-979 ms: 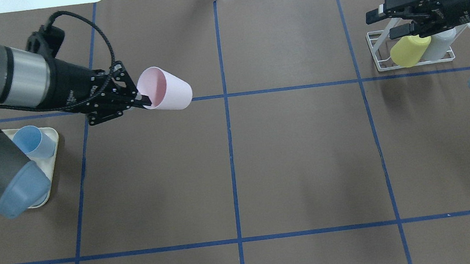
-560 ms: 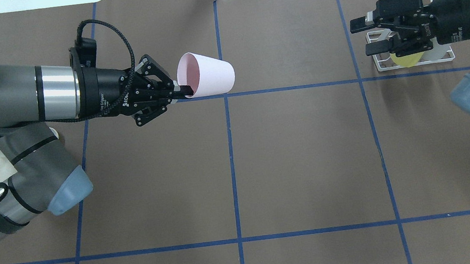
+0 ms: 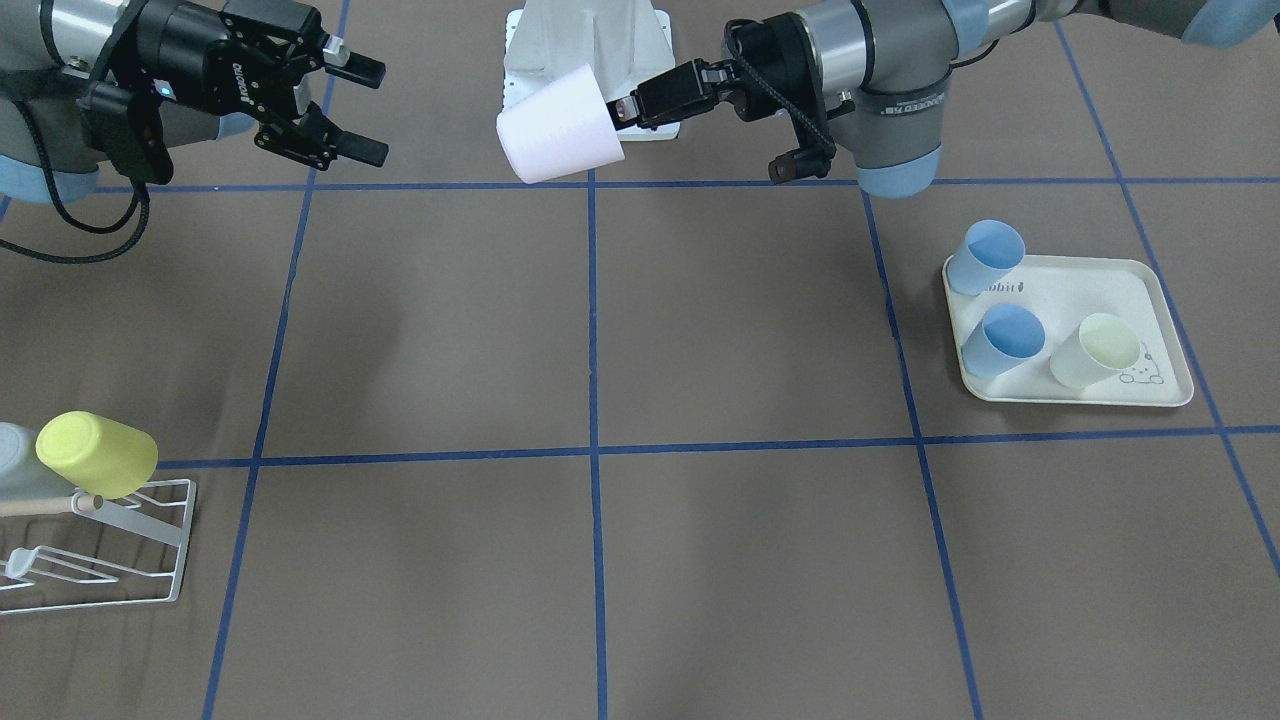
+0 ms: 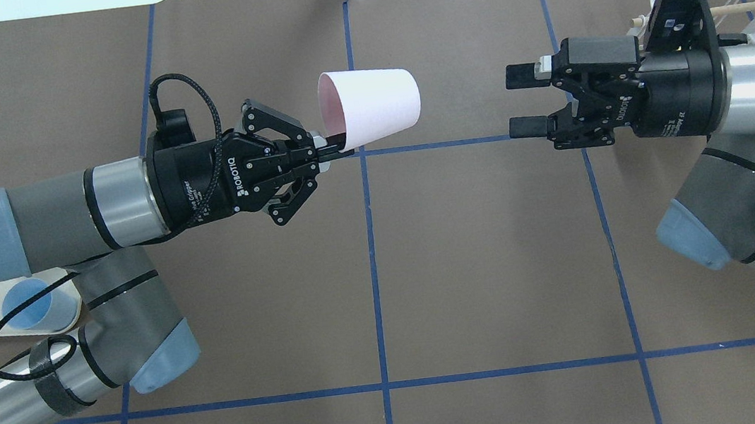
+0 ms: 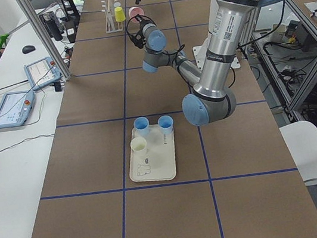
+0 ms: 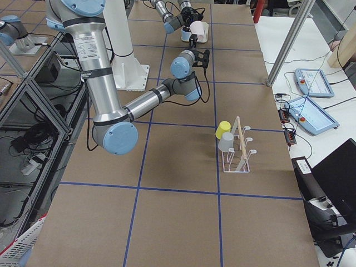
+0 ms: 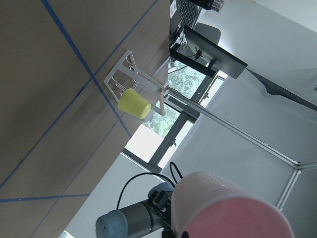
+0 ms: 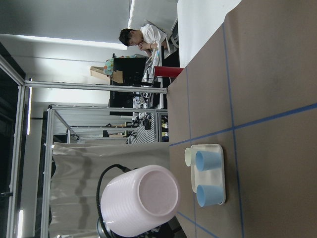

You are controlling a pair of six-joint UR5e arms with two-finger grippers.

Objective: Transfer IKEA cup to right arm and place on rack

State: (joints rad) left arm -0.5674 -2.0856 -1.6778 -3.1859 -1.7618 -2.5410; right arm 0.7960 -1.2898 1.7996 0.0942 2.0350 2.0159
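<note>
My left gripper is shut on the rim of a pink IKEA cup and holds it on its side above the table's middle line, base toward the right arm. My right gripper is open and empty, level with the cup and apart from it. The same shows in the front view: cup, left gripper, right gripper. The cup's base shows at the lower left of the right wrist view. The white wire rack stands at the far right and carries a yellow cup and a grey cup.
A cream rabbit-print tray on my left holds two blue cups and a cream cup. In the overhead view my right arm hides most of the rack; its wooden dowel shows. Blue tape lines cross the brown table.
My left arm has carried the pink cup right, up to the middle line. My right gripper has moved left, away from the rack and toward the cup, still open.
</note>
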